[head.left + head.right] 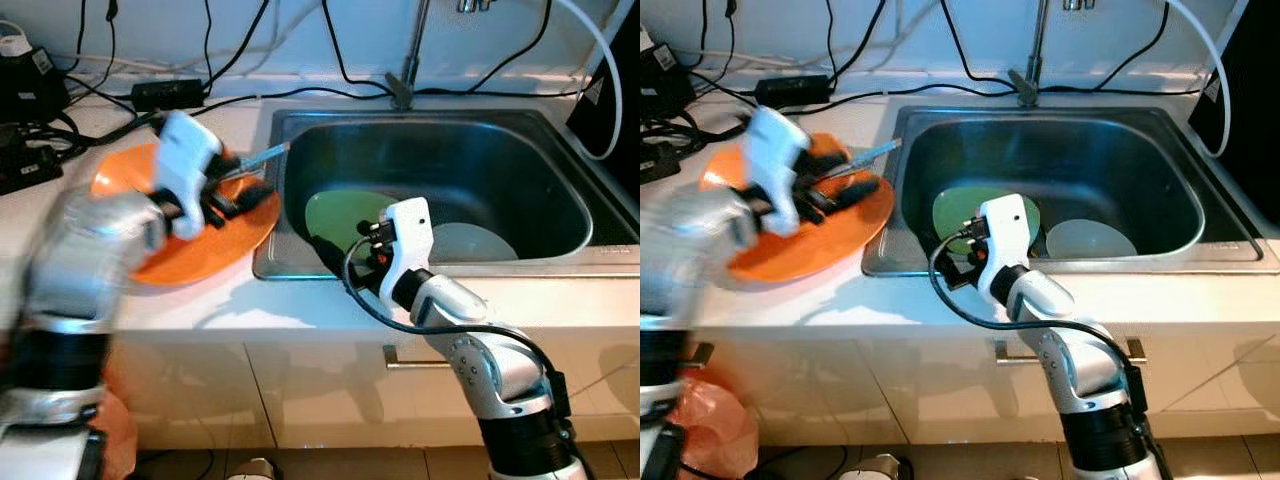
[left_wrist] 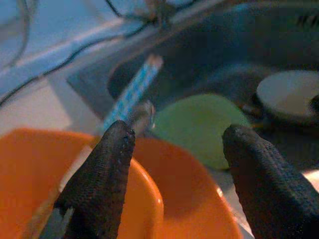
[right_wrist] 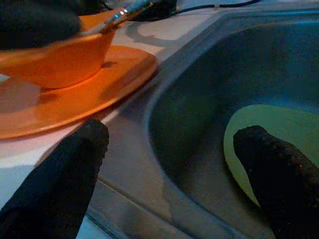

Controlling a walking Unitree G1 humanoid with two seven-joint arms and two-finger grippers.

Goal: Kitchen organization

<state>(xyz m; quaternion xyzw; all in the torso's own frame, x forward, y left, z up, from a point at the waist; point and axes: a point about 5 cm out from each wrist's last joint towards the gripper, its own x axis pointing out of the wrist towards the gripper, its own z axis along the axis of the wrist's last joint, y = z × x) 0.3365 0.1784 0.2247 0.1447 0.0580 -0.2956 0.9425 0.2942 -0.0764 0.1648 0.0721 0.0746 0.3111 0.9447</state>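
Orange plate (image 1: 240, 235) sat on the counter (image 1: 300, 300) just left of the sink (image 1: 440, 165), with an orange bowl (image 3: 60, 57) on it. We held our left gripper (image 2: 174, 169) spread above the bowl, where a blue-checked utensil (image 2: 130, 93) leaned out over the sink's edge. Our right gripper (image 3: 169, 169), fingers also apart, hovered at the sink's front rim. A green plate (image 1: 965, 210) and a grey plate (image 1: 1090, 240) lay in the basin.

Both eye views looked down from the head at the stainless steel sink (image 1: 440, 180). Each wrist view sat close, sharing the round green plate (image 2: 199, 124) inside.
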